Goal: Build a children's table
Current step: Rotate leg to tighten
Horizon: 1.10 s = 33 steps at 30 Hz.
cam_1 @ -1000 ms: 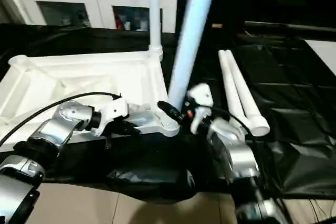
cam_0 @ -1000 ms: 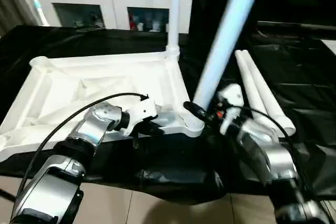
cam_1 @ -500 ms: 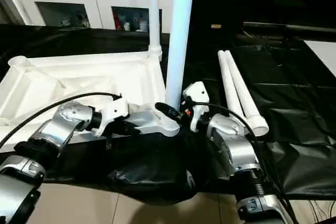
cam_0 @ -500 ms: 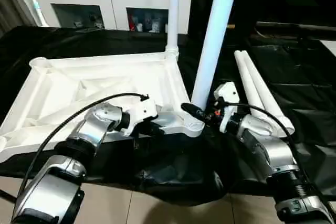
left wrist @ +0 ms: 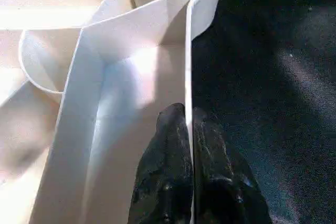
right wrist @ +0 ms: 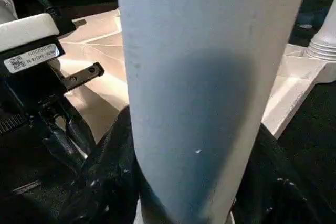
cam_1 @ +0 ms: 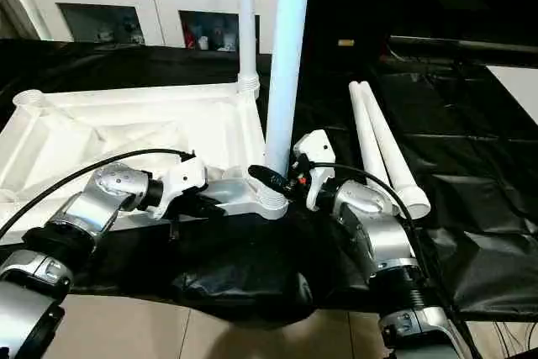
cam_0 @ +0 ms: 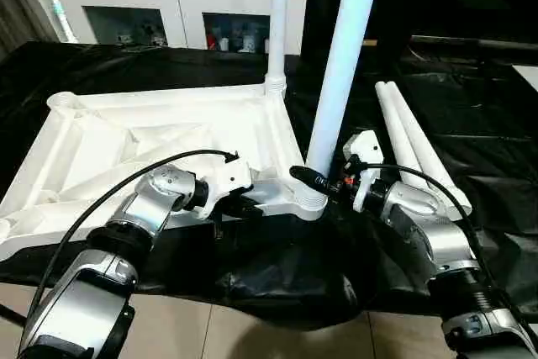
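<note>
Left tool (left wrist: 186, 145) — fingers pressed together on the thin near rim wall of the tabletop (cam_0: 143, 145), one black finger on each face of the wall, just beside the near right corner socket (cam_0: 309, 202).

Right tool (cam_0: 328, 182) — fingers set about half apart around the base of the held leg (cam_0: 340, 65), one on either side of the tube, directly above the corner socket. The leg stands nearly upright in that socket, leaning slightly away from the tabletop at its upper end.

Tabletop — white plastic, lying underside up with ribs showing, on the desk (cam_0: 471, 107), which is covered in black sheeting. Its near edge sits close to the desk's near edge.

Second leg (cam_0: 277, 14) — upright, seated in the far right corner socket, beyond the held leg along the same short side of the tabletop.

Loose legs (cam_0: 416, 149) — two white tubes lying side by side and touching on the black sheeting, on the far side of the held leg from the tabletop, near the right forearm.

Far left socket (cam_0: 60, 100) — round, open, no leg in it.

White cabinet (cam_0: 168, 6) — glass doors, behind the desk, beyond the tabletop's far edge.
</note>
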{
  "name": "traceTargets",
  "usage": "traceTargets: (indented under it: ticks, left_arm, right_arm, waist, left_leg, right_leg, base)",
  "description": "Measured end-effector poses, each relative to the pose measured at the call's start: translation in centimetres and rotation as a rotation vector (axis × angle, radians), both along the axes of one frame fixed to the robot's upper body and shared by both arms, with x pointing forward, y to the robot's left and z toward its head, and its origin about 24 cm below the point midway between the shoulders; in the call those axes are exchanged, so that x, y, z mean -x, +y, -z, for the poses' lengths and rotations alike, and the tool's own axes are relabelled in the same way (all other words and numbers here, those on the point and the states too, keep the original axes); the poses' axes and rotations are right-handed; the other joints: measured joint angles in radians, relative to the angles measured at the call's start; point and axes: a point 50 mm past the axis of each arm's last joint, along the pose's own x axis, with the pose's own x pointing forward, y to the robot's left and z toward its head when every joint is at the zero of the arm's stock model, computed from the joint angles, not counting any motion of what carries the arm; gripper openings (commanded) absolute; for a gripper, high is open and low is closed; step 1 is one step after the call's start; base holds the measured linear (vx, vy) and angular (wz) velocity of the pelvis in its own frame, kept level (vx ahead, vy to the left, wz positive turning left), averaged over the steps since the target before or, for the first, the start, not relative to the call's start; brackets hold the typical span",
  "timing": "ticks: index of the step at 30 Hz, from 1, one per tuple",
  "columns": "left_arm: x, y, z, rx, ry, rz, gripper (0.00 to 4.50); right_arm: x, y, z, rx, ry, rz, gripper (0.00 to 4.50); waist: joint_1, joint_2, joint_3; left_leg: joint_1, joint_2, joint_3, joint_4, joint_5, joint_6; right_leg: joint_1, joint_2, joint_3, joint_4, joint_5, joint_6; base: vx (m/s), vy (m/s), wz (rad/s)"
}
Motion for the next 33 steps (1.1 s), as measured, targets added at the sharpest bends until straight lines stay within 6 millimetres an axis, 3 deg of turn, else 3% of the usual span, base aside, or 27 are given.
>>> traceTargets:
  ticks: [5,8,20,33]
  left_arm:
    - [-0.1,-0.2,0.2,-0.001,0.015,-0.036,0.00]
    - [-0.7,-1.1,0.2,-0.006,0.023,-0.118,0.00]
    - [-2.4,-6.3,0.3,-0.011,0.022,-0.399,0.00]
    - [-2.6,-6.8,0.2,-0.019,0.021,-0.437,0.00]
  right_arm:
    - [-0.6,0.8,0.2,-0.008,-0.001,0.058,1.84]
    - [-1.7,1.3,0.5,-0.028,0.014,0.216,1.84]
    - [-5.5,3.1,0.3,-0.005,0.094,0.675,1.84]
    - [-6.4,3.6,-0.2,0.006,0.112,0.727,1.84]
  waist:
    - [-0.009,-0.009,-0.006]
    - [-0.018,-0.017,-0.008]
    - [-0.019,-0.017,-0.010]
    - [-0.020,-0.021,-0.013]
  left_leg:
    - [0.001,0.000,0.000,-0.002,0.000,0.000]
    - [0.001,0.000,0.000,-0.003,0.001,-0.002]
    - [0.000,0.000,-0.001,-0.008,0.001,-0.002]
    - [0.001,0.000,0.000,-0.014,0.001,-0.002]
  right_leg:
    - [0.000,0.000,0.000,-0.001,0.000,0.000]
    - [0.000,0.000,0.000,-0.001,0.001,-0.001]
    - [0.000,0.000,0.001,-0.012,0.009,-0.003]
    - [0.000,0.001,0.000,-0.016,0.010,-0.002]
  base:
    - [0.000,0.000,0.00]
    - [0.000,0.000,0.00]
    - [0.000,0.000,0.00]
    - [0.000,0.000,0.00]
